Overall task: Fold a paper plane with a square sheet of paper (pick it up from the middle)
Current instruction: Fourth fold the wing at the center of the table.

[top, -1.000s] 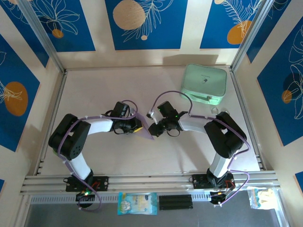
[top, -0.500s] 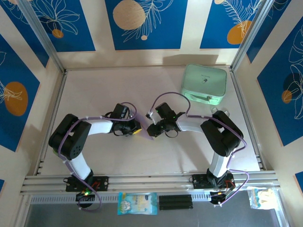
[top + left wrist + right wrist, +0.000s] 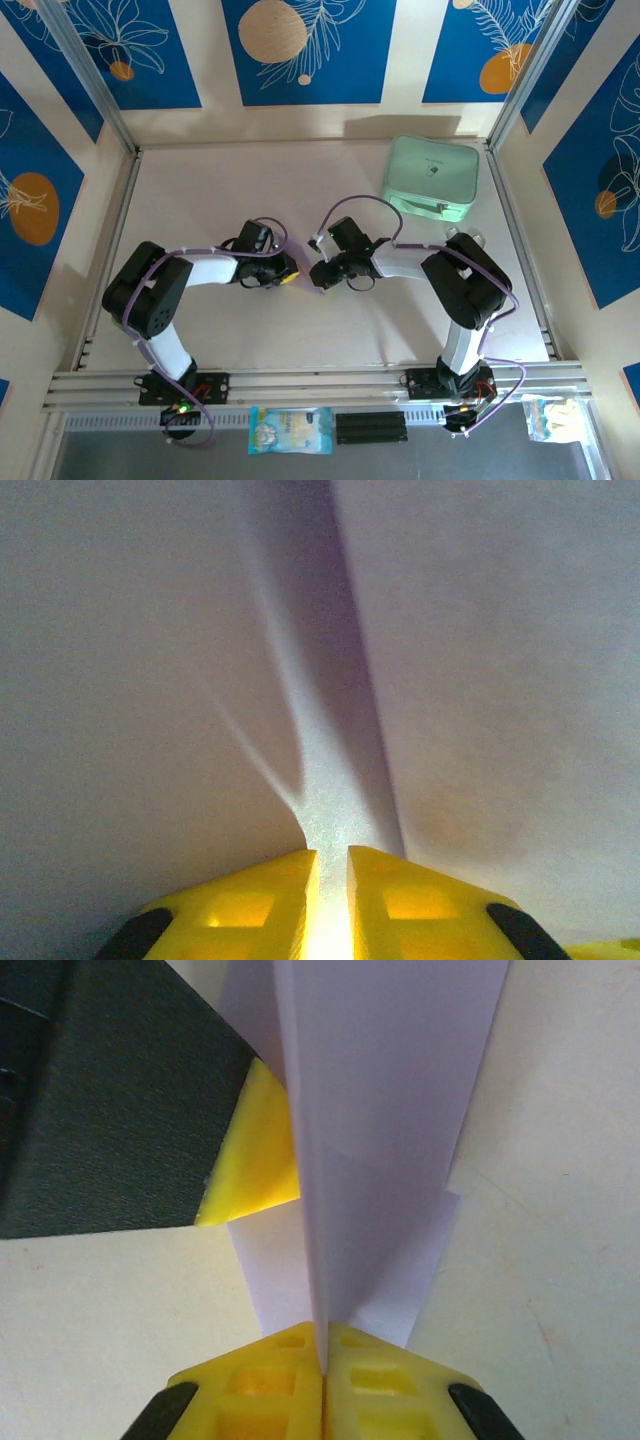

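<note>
Cream-coloured flat tabletop [image 3: 200,200] is stretching under everything I am watching from above. The white-and-black left arm [image 3: 210,268] and the matching right arm [image 3: 405,265] are reaching in toward each other, and their tips are meeting well to the near left of the mint-green rounded zip case [image 3: 432,178], which is sitting at the far right of the table.

The left gripper [image 3: 332,865] is holding its yellow fingers slightly apart at the thin, pale lilac, creased sheet of paper [image 3: 480,630], which is spreading wide beyond the pads. The right gripper [image 3: 325,1345] is facing it from the case's side, jaws squeezed together on a standing fold of the same sheet. One yellow fingertip [image 3: 255,1150] of the left gripper is lying against that fold, on the side away from the case.
</note>
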